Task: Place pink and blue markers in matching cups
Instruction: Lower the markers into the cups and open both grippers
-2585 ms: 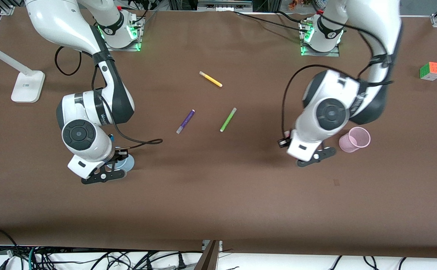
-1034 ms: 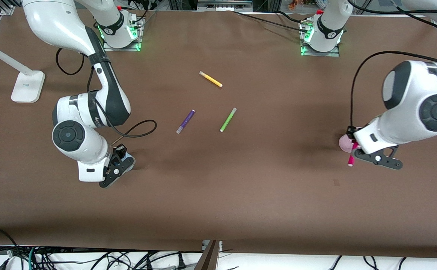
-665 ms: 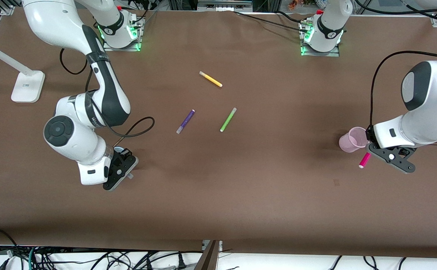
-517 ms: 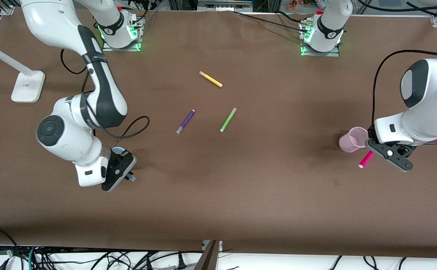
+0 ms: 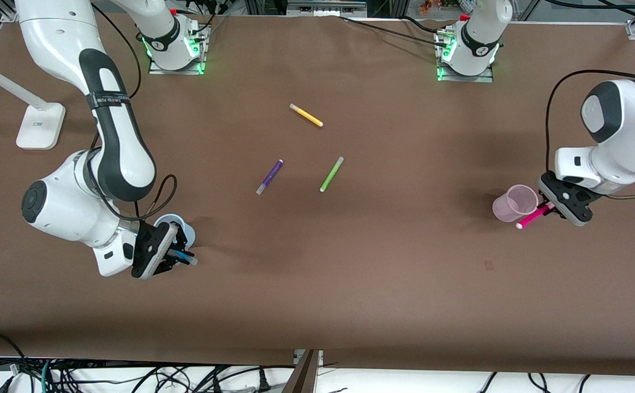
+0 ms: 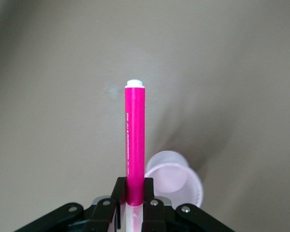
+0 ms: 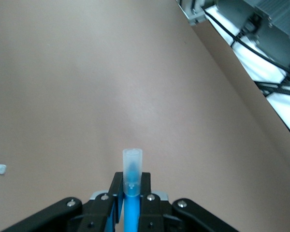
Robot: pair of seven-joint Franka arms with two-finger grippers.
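Both arms have swung their wrists round over the last second or so, so each marker now points a different way. Left tool (image 5: 547, 209) is clamped on the pink marker (image 5: 530, 217), held in the air just beside the pink cup (image 5: 515, 202) at the left arm's end of the counter (image 5: 350, 273); white tip points away from the tool, not yet over the rim. Right tool (image 5: 178, 256) grips the blue marker (image 5: 184, 257), pale cap end sticking out, right by the blue cup (image 5: 178, 226) at the right arm's end. Neither marker is in yet; looks like both arms are lining up for the drop. Purple marker (image 5: 269, 177), green marker (image 5: 331, 174) and yellow marker (image 5: 306, 115) untouched mid-counter.
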